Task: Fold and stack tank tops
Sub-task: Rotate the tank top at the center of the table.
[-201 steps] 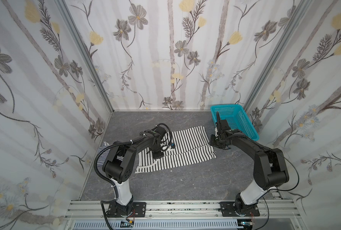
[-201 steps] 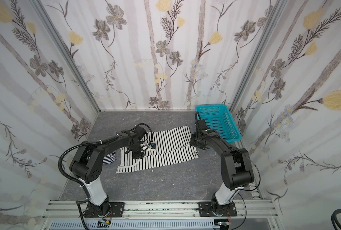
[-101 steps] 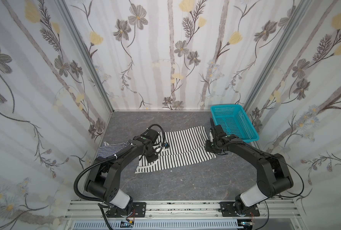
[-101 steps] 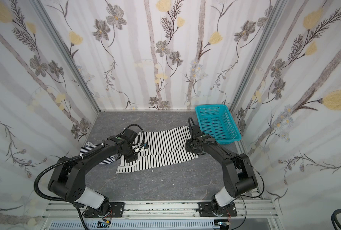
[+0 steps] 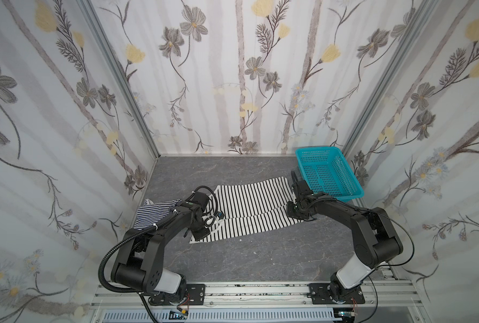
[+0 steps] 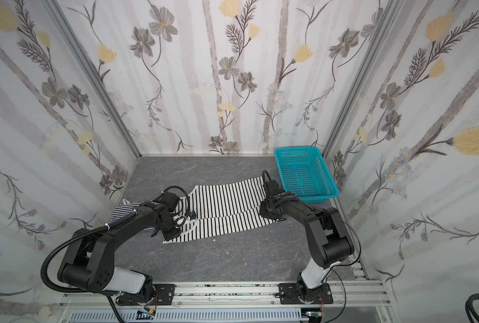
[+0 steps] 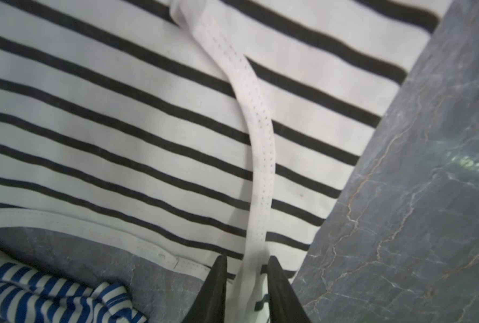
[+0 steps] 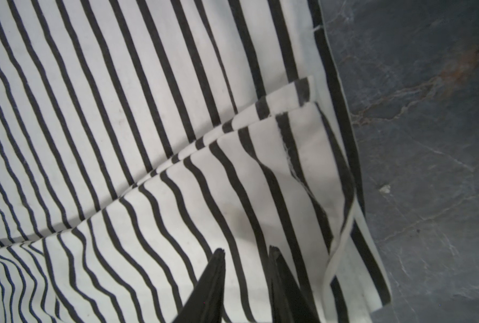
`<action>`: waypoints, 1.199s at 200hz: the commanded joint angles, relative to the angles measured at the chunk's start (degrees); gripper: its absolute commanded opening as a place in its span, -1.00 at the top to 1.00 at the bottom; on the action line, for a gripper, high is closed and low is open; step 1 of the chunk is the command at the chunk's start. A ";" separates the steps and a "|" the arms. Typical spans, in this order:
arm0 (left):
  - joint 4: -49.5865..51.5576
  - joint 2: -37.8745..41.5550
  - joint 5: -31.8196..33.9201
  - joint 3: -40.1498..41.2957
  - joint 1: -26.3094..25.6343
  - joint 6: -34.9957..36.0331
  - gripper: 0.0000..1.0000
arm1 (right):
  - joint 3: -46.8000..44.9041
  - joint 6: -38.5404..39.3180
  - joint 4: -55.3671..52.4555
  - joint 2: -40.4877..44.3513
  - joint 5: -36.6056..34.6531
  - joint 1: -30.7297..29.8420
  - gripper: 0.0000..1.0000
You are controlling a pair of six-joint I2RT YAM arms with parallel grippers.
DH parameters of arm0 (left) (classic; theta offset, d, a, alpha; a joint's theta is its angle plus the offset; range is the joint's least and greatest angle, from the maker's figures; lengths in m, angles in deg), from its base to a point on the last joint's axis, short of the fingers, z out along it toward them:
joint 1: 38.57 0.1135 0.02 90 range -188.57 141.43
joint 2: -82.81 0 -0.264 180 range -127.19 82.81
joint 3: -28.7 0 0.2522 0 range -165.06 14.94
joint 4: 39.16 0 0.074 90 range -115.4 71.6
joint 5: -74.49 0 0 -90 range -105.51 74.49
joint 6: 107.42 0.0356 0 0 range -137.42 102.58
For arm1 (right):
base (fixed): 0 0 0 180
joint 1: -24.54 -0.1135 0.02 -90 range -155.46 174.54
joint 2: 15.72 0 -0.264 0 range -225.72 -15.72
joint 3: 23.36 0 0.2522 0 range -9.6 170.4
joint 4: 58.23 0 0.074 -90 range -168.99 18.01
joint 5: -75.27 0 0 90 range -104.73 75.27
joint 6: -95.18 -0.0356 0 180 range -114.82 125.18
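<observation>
The larger tank top, white with wide black stripes, lies across the middle of the grey table with a long fold along it. My left gripper is at its left end, open, with a white strap between its fingers. At the right end my right gripper is open over the same top near its hem. The finely striped navy-and-white tank top lies crumpled by the left wall, partly under my left arm.
A teal perforated basket stands in the back right corner, close behind my right arm. Floral walls close in the table on three sides. Bare grey tabletop stretches between the top and the front rail.
Both grippers have moved toward the front of the table along the ends of the wide-striped top. The right jaws stand open above the cloth.
</observation>
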 commanded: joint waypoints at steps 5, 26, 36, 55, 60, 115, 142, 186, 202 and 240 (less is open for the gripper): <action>0.21 -0.96 0.15 1.27 2.25 3.74 0.45 | 0.22 -0.50 1.43 -0.62 -1.99 0.28 0.40; -0.09 -3.48 -0.20 1.44 4.54 4.41 0.43 | 0.40 -0.57 1.22 -1.29 -1.97 0.16 0.40; -0.19 -4.72 -0.43 1.13 5.68 4.65 0.43 | 0.34 -0.58 0.93 -1.51 -2.21 0.07 0.40; -0.19 -6.15 0.00 0.72 6.81 4.96 0.43 | -0.67 -0.62 0.22 -1.21 -2.99 -0.43 0.40; -0.14 -6.20 0.03 0.74 6.87 5.08 0.43 | -1.10 -0.73 0.00 -0.97 -3.19 -0.48 0.40; -0.10 -5.00 1.76 2.81 8.39 8.66 0.42 | -9.02 -2.60 -3.19 5.04 -4.89 -3.57 0.41; -0.10 -5.72 3.55 3.09 10.40 11.01 0.41 | -15.15 -5.28 -4.61 10.06 -3.69 -7.35 0.40; 1.00 -6.08 3.77 1.85 10.66 11.85 0.44 | -17.17 -7.80 -6.61 18.10 -2.68 -9.77 0.32; 2.92 -5.39 2.46 0.40 10.73 11.94 0.45 | -13.65 -7.62 -7.71 19.98 -2.79 -9.04 0.22; 7.10 -3.71 -0.33 -4.60 10.44 11.54 0.42 | -0.40 -4.52 -7.98 14.93 -2.87 -6.05 0.14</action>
